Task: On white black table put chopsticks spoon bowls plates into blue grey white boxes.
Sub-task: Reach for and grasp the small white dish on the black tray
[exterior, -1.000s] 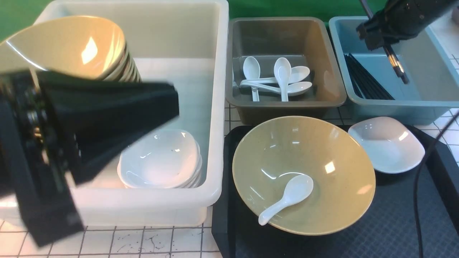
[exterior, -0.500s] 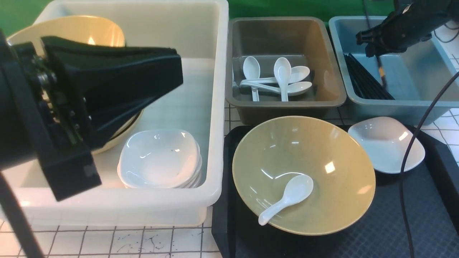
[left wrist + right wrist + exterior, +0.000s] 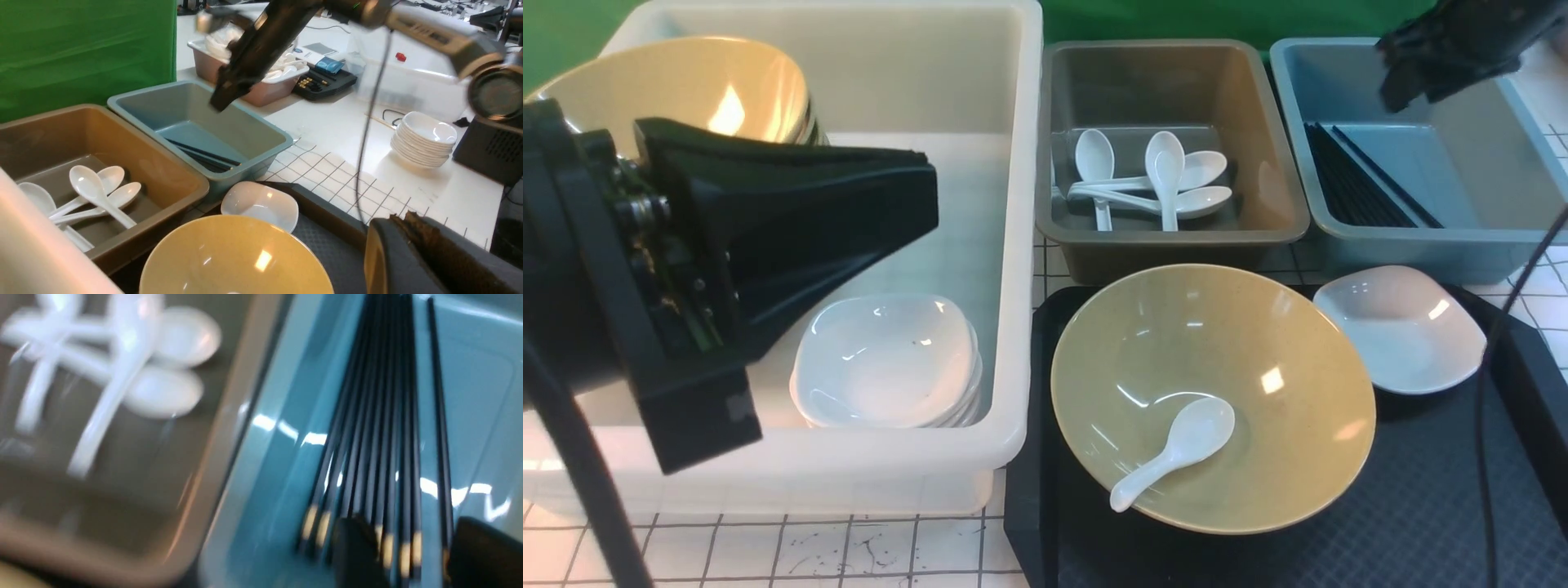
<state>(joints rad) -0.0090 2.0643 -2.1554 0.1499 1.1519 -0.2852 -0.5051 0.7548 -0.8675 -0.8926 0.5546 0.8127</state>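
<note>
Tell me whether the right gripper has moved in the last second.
Yes. The right gripper has drawn rightward, toward the far right corner of the blue box, leaving the chopsticks lying inside it.

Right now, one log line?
right gripper open above blue box | chopsticks inside it | left gripper shut | spoon in bowl on tray

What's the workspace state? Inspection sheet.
Surface: white black-gridded table, scuffed; black textured tray on it.
Job's things: olive-yellow round bowl holding glossy white spoon, and small white dish, on tray unboxed. Milky white box: yellow bowls, stacked dishes. Grey-brown box: spoons. Blue box: black chopsticks.
Clutter: stacked white bowls, pinkish tub beyond the grid.
Grippers: left gripper jaws shut; right gripper jaws open above chopsticks.
Cables: black cable hanging over tray.
Surroundings: green backdrop.
</note>
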